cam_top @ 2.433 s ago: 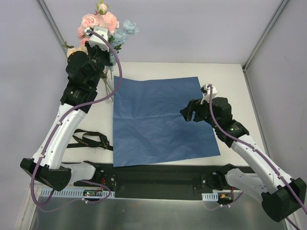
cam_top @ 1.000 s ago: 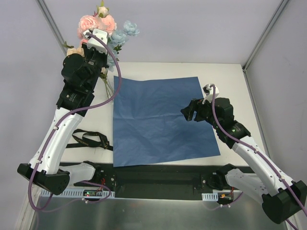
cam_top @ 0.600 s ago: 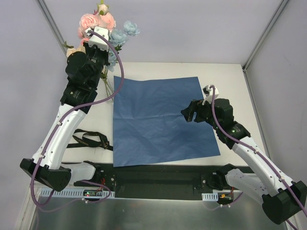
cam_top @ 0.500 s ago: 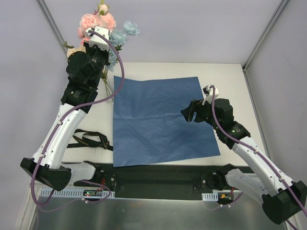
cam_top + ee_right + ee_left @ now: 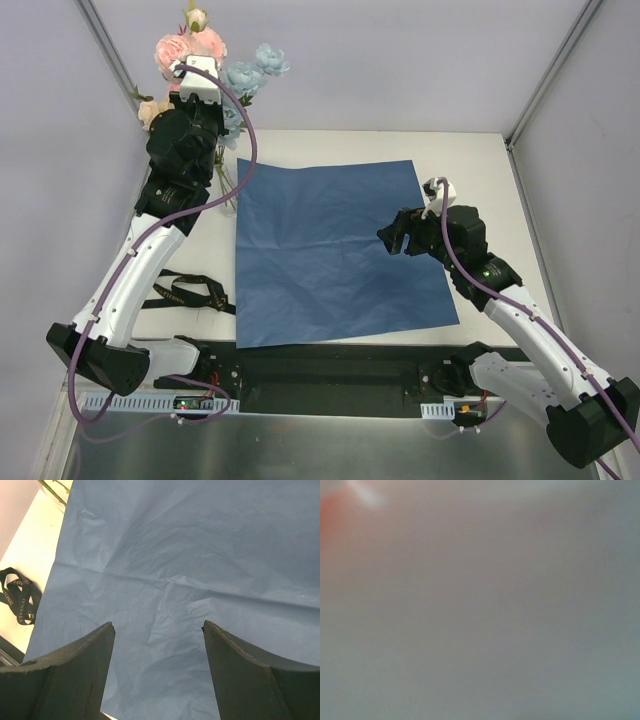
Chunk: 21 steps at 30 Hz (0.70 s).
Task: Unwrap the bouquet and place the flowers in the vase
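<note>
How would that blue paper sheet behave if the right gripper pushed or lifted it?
Probably light and floppy: the blue paper sheet lies flat but creased, so a lifted corner would likely droop. A push would more likely wrinkle it or slide it over the smooth table than move it neatly.

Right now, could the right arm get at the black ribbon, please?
Probably, at a stretch: the right gripper is open and empty; only flat blue paper lies between it and the black ribbon.
</note>
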Each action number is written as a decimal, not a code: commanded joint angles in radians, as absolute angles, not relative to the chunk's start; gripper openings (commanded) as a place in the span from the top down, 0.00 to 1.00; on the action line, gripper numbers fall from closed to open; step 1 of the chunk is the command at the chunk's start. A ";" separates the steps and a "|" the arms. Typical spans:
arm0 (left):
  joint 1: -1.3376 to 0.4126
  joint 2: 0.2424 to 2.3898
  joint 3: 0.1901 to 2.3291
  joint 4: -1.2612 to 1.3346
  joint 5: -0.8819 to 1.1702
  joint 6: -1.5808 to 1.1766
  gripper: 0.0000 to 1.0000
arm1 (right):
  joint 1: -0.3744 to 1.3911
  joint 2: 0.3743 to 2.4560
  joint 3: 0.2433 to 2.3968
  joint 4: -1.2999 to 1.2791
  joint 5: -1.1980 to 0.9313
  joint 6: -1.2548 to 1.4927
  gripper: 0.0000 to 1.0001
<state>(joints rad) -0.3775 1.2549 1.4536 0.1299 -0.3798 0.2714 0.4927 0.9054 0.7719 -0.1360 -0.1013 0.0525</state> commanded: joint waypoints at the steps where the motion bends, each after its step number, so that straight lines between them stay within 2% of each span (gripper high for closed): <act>1: -0.368 1.252 1.442 0.176 -0.446 0.215 1.00 | 0.486 0.896 0.776 -0.120 -0.106 0.066 0.26; 9: -0.370 1.250 1.428 0.161 -0.448 0.192 1.00 | 0.488 0.910 0.787 -0.121 -0.112 0.064 0.25; 21: -0.371 1.238 1.542 0.121 -0.387 0.186 1.00 | 0.488 0.920 0.784 -0.117 -0.115 0.069 0.25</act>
